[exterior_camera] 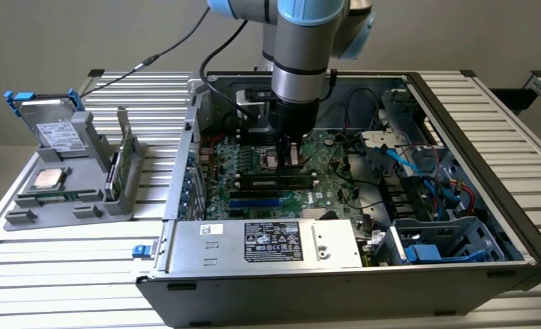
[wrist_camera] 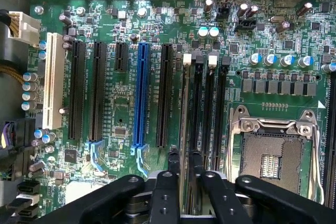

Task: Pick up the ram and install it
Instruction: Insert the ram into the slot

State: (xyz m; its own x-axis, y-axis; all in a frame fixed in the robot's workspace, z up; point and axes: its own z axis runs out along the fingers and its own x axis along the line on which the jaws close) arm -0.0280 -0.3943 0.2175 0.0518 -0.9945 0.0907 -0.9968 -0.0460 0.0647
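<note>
While they hang over the motherboard (wrist_camera: 121, 103), the narrowly parted fingers (wrist_camera: 172, 162) straddle the ram (wrist_camera: 184, 119) edge-on

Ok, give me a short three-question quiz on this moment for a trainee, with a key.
1. True or false: the processor socket on the motherboard holds a chip.
2. The claw straddles the ram over which part? A the blue slot; B the white slot; C the memory slots beside the socket.
3. Fill in: the grey parts holder stands at the exterior view's ____ of the computer case.
Key: 1 false; 2 C; 3 left.
</note>
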